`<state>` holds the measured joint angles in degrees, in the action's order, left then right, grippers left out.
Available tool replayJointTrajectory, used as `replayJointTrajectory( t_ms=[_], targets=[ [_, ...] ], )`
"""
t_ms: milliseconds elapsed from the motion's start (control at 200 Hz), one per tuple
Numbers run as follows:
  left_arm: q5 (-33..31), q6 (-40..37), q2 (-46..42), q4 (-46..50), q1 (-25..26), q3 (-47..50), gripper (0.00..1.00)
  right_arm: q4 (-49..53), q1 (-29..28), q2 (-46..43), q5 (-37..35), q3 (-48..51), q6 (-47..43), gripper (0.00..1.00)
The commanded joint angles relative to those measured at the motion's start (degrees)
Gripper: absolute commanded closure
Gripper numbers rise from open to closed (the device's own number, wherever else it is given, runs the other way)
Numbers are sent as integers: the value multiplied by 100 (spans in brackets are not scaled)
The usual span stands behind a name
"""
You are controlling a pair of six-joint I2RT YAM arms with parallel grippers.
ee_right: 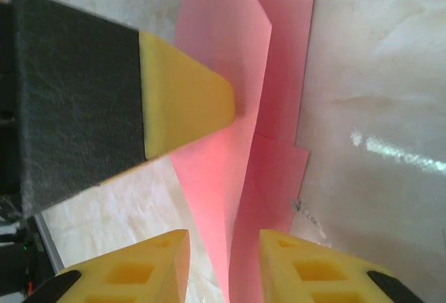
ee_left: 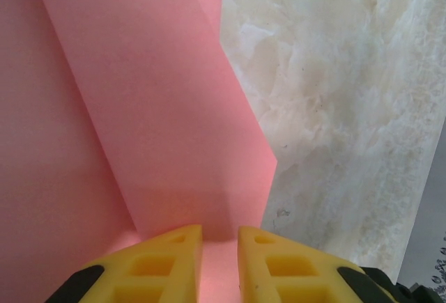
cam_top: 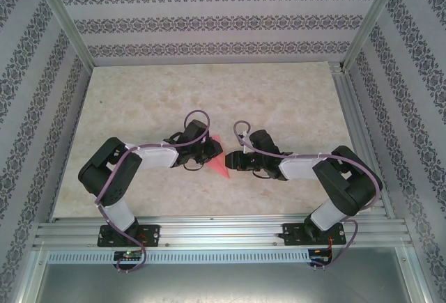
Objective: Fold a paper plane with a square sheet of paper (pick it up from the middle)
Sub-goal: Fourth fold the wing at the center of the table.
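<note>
From above, the left pincer (cam_top: 211,153) and right pincer (cam_top: 228,161) meet tip to tip over the desk (cam_top: 279,101). The pink paper plane (cam_top: 220,167) sits between them.

On the left wrist, the pincer is slightly parted over the folded paper, which spreads ahead of it and off to its left.

On the right wrist, the pincer stands parted. The paper's creased edge runs between its fingers, and neither finger visibly touches it. Ahead and to the left, the other pincer's yellow fingertip (ee_right: 191,104) presses a flap.
</note>
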<state>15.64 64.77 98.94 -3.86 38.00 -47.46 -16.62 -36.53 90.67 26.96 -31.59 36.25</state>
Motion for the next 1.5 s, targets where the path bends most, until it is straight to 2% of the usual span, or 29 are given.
replayJointTrajectory(
  t_ms=[0, 75, 540, 869, 994, 1159, 1269, 1494],
  targets=[
    [-141, 2, 49, -107, 60, -79, 78, 464, -121, -42, -122, -182, -265, 69],
    [-137, 4, 60, -89, 61, -91, 78, 562, -152, 41, -131, -233, -259, 69],
    [-131, -58, 161, 49, 59, -138, 79, 631, -198, 357, -138, -308, -279, 90],
    [-196, -99, 221, 232, 59, -160, 79, 912, -231, 479, -249, -474, -362, 87],
    [-218, -142, 274, 275, 59, -181, 80, 1287, -232, 185, -453, -535, -420, 83],
    [-195, -129, 363, 235, 59, -168, 80, 1563, -254, -406, -457, -615, -370, 85],
    [-174, -115, 390, 212, 54, -184, 80, 1319, -241, -511, -197, -563, -206, 90],
    [-132, -167, 408, 263, 59, -218, 80, 417, -337, 0, 570, -532, 280, 91]
  ],
)
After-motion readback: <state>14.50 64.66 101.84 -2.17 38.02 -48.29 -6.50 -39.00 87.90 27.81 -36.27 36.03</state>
